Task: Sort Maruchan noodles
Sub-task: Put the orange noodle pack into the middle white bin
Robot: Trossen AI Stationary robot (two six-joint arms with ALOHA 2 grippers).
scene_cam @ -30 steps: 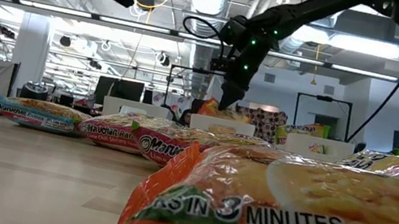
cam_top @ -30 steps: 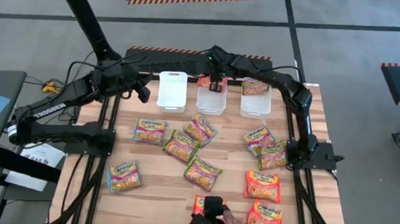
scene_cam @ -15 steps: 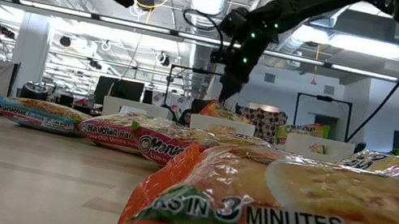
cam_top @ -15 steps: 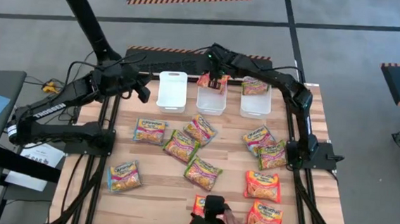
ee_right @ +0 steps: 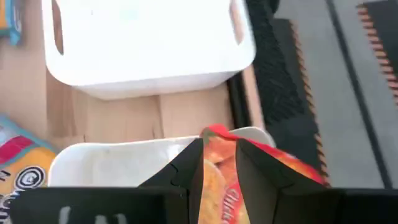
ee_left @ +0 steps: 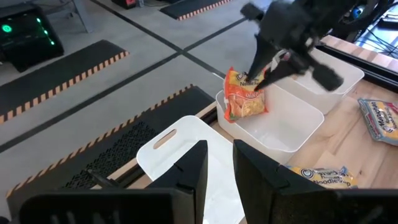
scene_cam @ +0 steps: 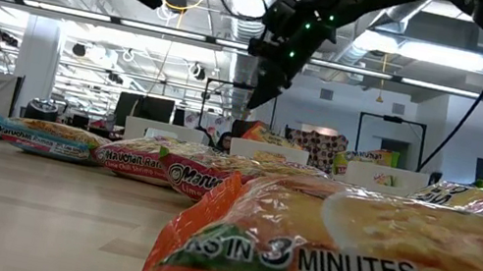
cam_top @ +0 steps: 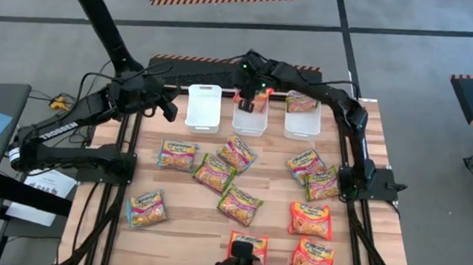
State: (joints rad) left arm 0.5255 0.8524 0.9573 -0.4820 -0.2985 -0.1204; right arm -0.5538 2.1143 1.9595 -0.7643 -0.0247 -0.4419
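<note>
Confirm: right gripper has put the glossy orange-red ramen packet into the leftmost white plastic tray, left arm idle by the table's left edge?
Wrong tray. The high view shows the right gripper over the middle white plastic tray, where the glossy orange-red ramen packet leans against the far wall. The leftmost white plastic tray holds nothing. The left gripper does wait at the left edge.

Both arms are matte black, built of slim tubular links and chunky rounded joints. The left arm carries white lettering along its link, and loose black cables loop beside it. The right arm shows small green lights near its wrist, and each pincer ends in flat dark fingers.
</note>
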